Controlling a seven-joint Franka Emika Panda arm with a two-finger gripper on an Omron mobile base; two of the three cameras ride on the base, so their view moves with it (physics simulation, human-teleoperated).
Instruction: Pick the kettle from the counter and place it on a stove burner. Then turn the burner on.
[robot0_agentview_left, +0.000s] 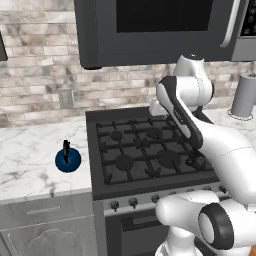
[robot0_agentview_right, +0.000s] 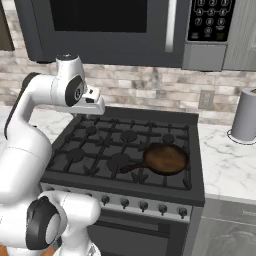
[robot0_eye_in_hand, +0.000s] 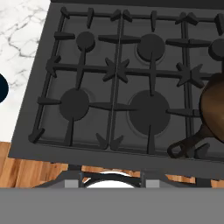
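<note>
1. While the kettle (robot0_agentview_left: 68, 160) stands upright on the counter (robot0_agentview_left: 30, 150) just left of the stove, its thin black handle points up, free for a grasp from above; nothing touches it.
2. At the hand view's left edge, a dark-blue sliver of the kettle appears, which suggests the hand looks down on the cooktop rather than on its target.
3. High over the far left part of the cooktop hangs the gripper (robot0_agentview_right: 90, 116), well apart from the kettle; whether its jaws stand apart or together cannot be told from these pictures, and nothing is seen between them.
4. Nearest the kettle lies the near-left stove burner (robot0_agentview_left: 124, 161), bare under its grate bars; it is judged the shortest placement target.
5. On the right side of the stove sits a brown frying pan (robot0_agentview_right: 166, 158), handle toward the middle, so that burner is taken.
6. Along the stove's near face runs a row of knobs (robot0_agentview_right: 143, 205), reachable once the kettle is set down.
7. Judged stage: approach not yet begun toward the kettle; the arm must swing left and descend.
</note>
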